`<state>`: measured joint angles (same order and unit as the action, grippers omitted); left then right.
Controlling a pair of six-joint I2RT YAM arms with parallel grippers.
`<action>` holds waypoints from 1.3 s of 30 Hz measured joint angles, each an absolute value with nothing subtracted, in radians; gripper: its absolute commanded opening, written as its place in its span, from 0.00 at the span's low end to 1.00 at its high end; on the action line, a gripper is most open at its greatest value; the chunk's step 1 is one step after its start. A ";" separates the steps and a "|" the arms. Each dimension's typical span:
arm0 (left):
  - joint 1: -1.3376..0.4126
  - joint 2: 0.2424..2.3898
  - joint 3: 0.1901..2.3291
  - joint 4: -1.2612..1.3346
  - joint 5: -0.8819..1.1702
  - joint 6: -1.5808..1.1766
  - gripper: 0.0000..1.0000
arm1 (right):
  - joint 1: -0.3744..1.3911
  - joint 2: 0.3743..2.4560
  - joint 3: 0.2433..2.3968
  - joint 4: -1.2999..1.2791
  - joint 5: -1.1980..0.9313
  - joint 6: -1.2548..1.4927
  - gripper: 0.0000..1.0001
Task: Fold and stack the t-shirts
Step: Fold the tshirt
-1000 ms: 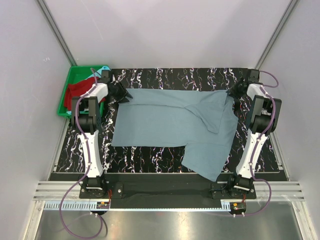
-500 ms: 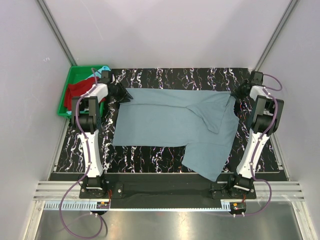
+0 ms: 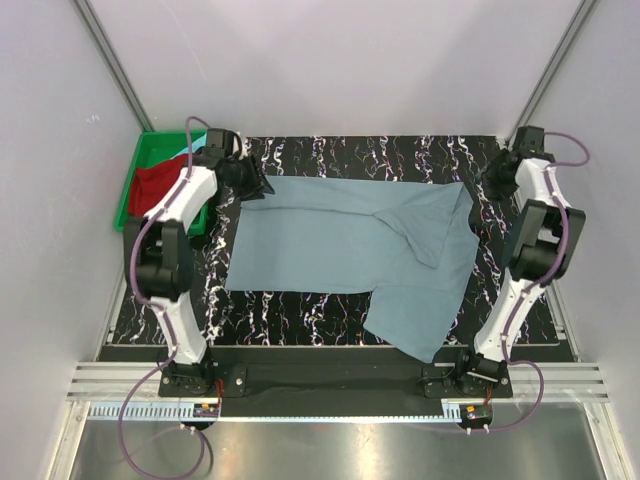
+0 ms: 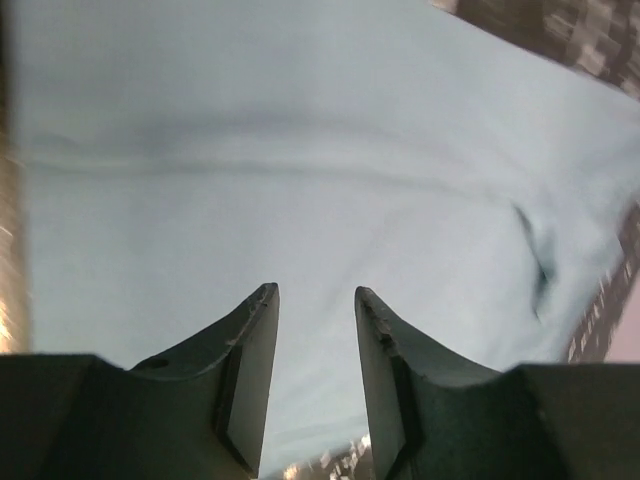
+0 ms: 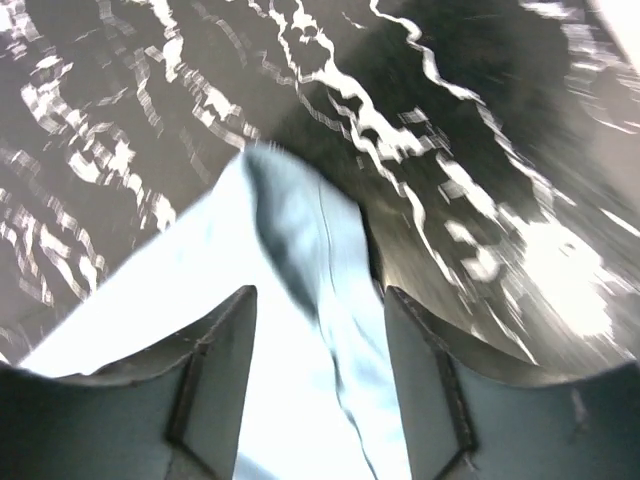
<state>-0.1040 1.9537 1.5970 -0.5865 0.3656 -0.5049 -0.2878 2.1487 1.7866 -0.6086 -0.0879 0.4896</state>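
The grey-blue t-shirt (image 3: 340, 250) is lying spread on the table (image 3: 340, 155). The left gripper (image 4: 315, 295) is pointing at its far left corner, jaws spread, gripping nothing. The right gripper (image 5: 320, 295) is pointing at the far right corner, jaws spread too. The red t-shirt (image 3: 155, 187) is lying in the green tray (image 3: 150, 150)

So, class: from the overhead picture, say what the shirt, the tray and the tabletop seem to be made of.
Shirt: soft matte cloth, probably cotton knit; it creases and folds. Tray: green plastic, likely; smooth moulded rim. Tabletop: black, white-veined marble-look surface, slightly glossy; material unclear.
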 measured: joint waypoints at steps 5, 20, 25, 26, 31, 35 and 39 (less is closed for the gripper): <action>-0.242 1.640 1.423 -0.567 0.373 -0.459 0.39 | -0.234 1.879 1.642 -0.659 -0.010 0.398 0.68; -0.294 1.419 0.977 -0.588 0.475 -0.370 0.36 | 0.226 1.648 1.170 -0.677 -0.029 0.451 0.20; -0.294 1.452 0.979 -0.565 0.499 -0.373 0.36 | 0.241 1.741 1.182 -0.654 -0.041 0.480 0.21; -0.294 1.453 0.980 -0.564 0.502 -0.374 0.36 | 0.242 1.764 1.188 -0.653 -0.040 0.480 0.20; -0.293 1.453 0.983 -0.557 0.512 -0.373 0.36 | 0.242 1.850 1.242 -0.651 0.001 0.478 0.21; -0.286 1.453 0.984 -0.558 0.513 -0.373 0.36 | 0.241 1.895 1.303 -0.648 0.057 0.466 0.21; -0.270 1.453 0.984 -0.559 0.514 -0.369 0.36 | 0.225 1.943 1.369 -0.651 0.105 0.449 0.22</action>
